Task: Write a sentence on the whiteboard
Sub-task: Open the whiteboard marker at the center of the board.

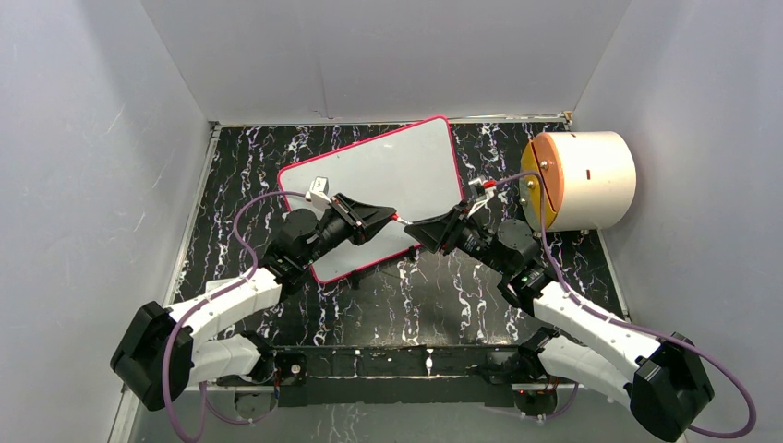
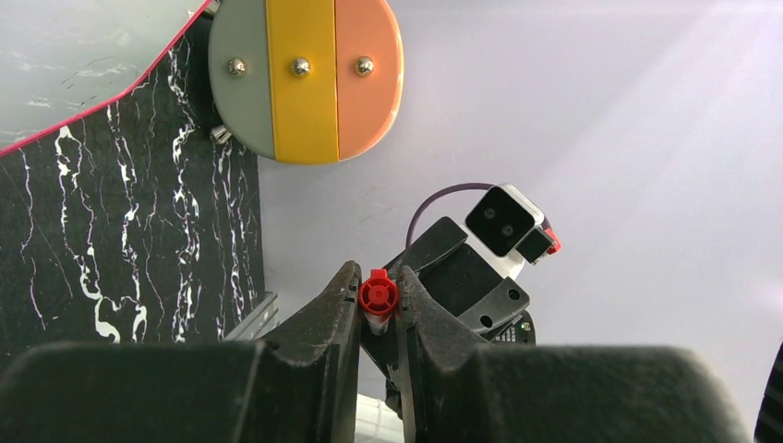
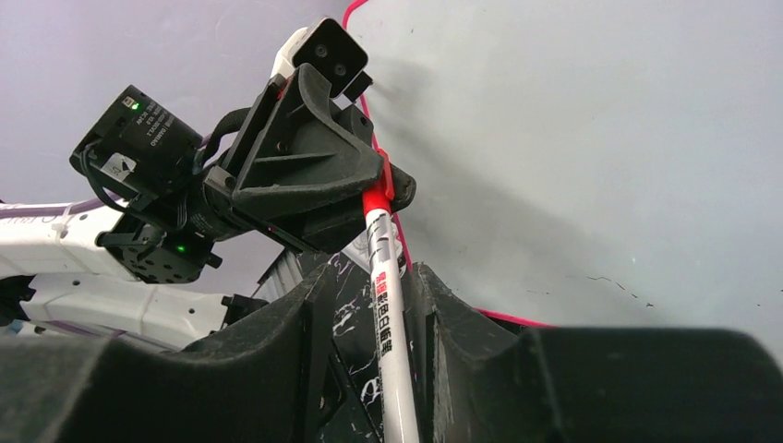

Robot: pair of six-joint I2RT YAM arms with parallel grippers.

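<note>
Left wrist view: your left gripper (image 2: 377, 279) clamps the marker's ribbed red cap (image 2: 378, 295). Your right gripper (image 3: 374, 277) flanks its smooth white barrel (image 3: 388, 337); it does not grip it yet. The glossy, round-cornered whiteboard (image 1: 388, 175) stands tilted beneath the fingertips on the black marbled table (image 1: 443, 295).

The large, flat, white rectangular whiteboard (image 1: 392, 171), with rounded corners and a thin red-pink rim, stands tilted on the black white-veined tabletop (image 1: 434, 305). It sits at far centre, askew to the table edges. Its visible surface is pale grey-white.
</note>
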